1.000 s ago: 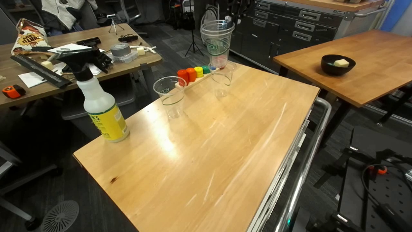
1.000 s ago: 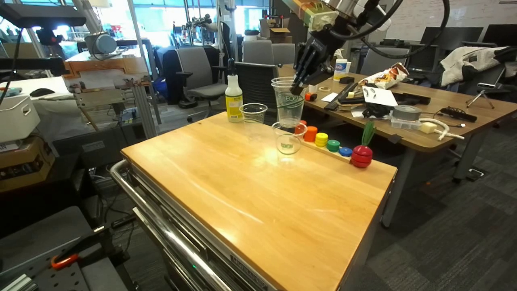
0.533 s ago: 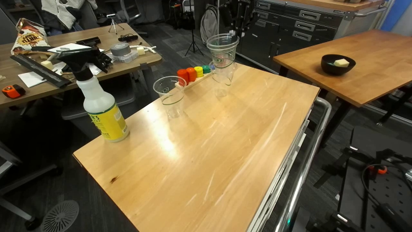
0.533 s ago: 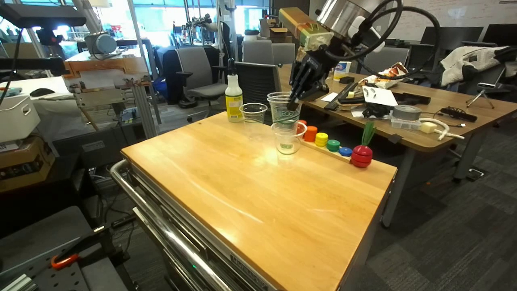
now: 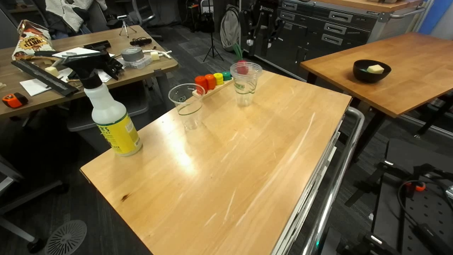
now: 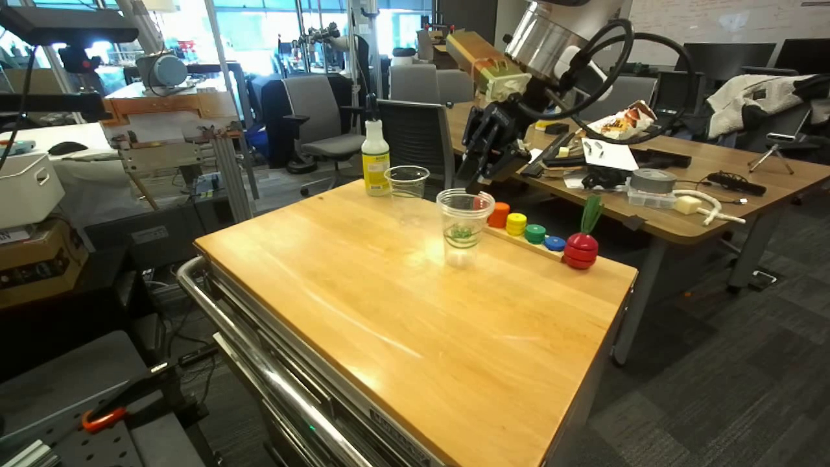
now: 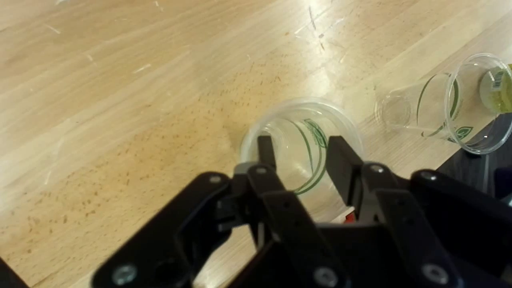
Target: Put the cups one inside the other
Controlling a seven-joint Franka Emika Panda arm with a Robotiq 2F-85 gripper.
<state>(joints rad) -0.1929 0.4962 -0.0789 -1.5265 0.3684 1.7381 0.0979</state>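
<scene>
Nested cups (image 6: 463, 230) just beyond the gripper (image 7: 302, 154), its fingers (image 7: 342, 162) parted
The fingertips sit higher than the rims; the stack stands upright on the table (image 5: 226, 170), a single cup (image 5: 187, 108) between it and the spray bottle (image 5: 116, 122).

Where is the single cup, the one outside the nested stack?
In both exterior views the single cup stands on the wooden tabletop, between the spray bottle and the nested cups; the wrist view shows it at the right.
</scene>
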